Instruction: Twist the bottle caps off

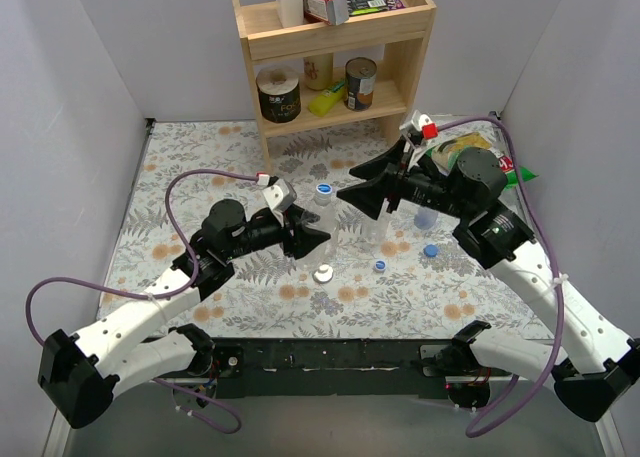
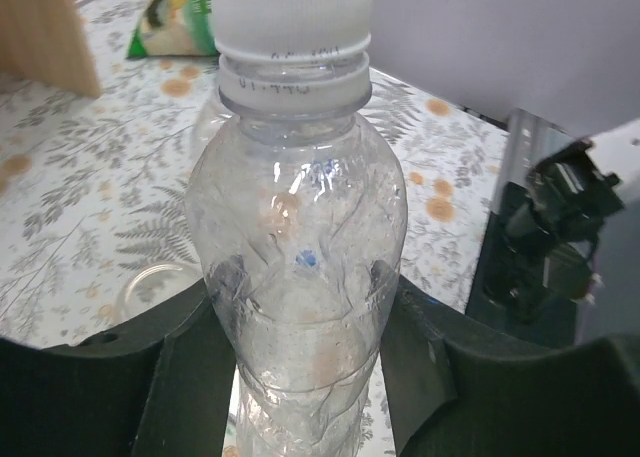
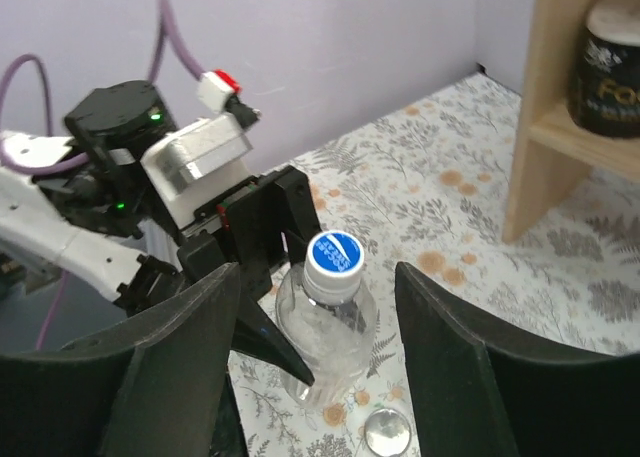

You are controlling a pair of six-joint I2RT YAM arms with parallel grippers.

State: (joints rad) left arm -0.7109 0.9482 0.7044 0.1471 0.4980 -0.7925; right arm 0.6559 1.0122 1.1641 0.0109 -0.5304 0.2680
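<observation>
Centre of the table (image 1: 200, 167): an upright clear bottle (image 1: 321, 217), its blue-topped cap (image 3: 335, 254) screwed on; the left gripper (image 1: 312, 239) is clamped on the bottle's body, fingers (image 2: 185, 377) pressing in from both sides; the right gripper (image 1: 360, 198) hovers just beside the cap, fingers (image 3: 190, 367) spread apart, not closed on it; toward the near edge lie a loose blue cap (image 1: 380, 265), a second blue cap (image 1: 431, 249) and a whitish disc (image 1: 323, 273).
</observation>
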